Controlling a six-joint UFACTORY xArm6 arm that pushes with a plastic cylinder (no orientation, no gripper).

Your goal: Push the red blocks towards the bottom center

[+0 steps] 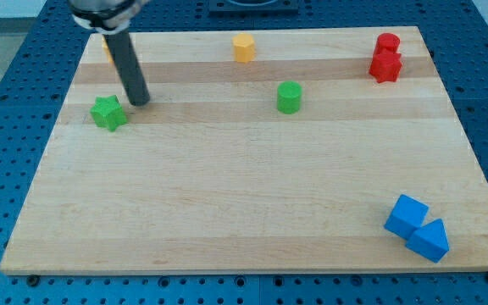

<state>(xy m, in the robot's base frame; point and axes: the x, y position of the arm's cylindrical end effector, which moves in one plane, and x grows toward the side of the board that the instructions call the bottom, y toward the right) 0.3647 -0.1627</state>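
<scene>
Tip (pixel 140 101) down on the board at the view's upper left, just right of the green star block (pixel 108 112), holding nothing — bare rod. Red blocks, a cylinder (pixel 387 42) touching a star-like piece (pixel 385 66), far off at top right. Green cylinder (pixel 289 97) mid-board; blue pair (pixel 417 227) bottom right.

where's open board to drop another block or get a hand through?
Free: the wide middle and bottom-left of the board, below the green star and green cylinder, left of the blue blocks. Crowded: top right with the two red blocks; top left, where my tip sits beside the star.
</scene>
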